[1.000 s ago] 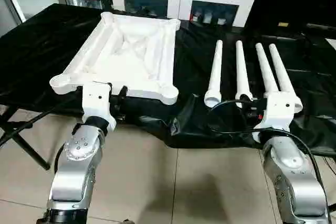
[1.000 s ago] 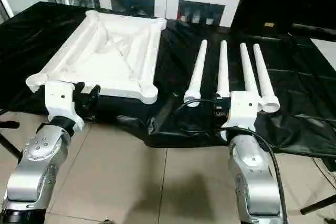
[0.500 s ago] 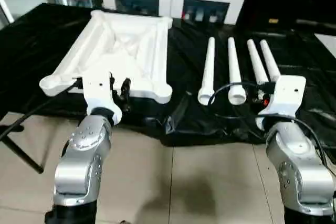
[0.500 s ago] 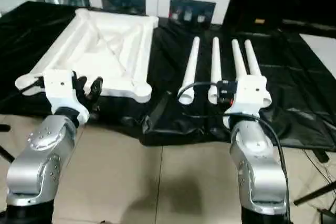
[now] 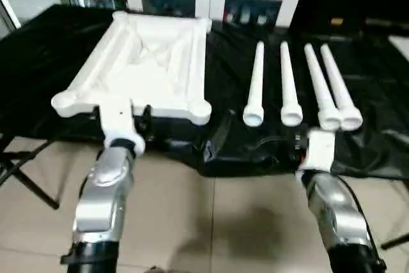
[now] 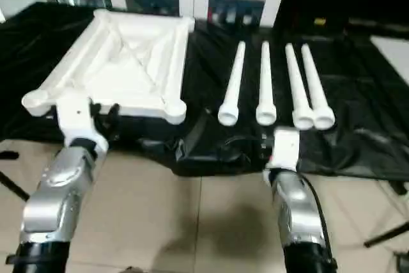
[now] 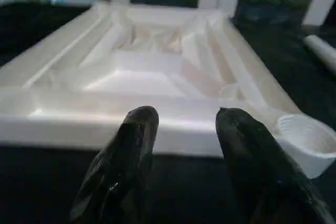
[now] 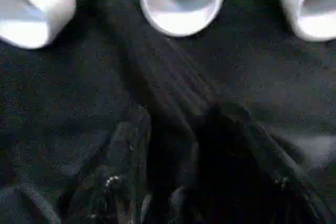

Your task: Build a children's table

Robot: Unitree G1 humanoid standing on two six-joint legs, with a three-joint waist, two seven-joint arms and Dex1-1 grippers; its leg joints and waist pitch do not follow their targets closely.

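Both forearms reach forward, left gripper (image 7: 181,129) and right gripper (image 8: 173,145) parted, empty.

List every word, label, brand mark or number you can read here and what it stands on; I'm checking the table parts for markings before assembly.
None can be read.
Tabletop: plain white ribs and sockets, no print seen.
Four legs: plain white, no marks seen.
Yellow patch on the black cloth: too small and blurred to read.
Items behind the cabinet's glass doors: blurred, nothing legible.
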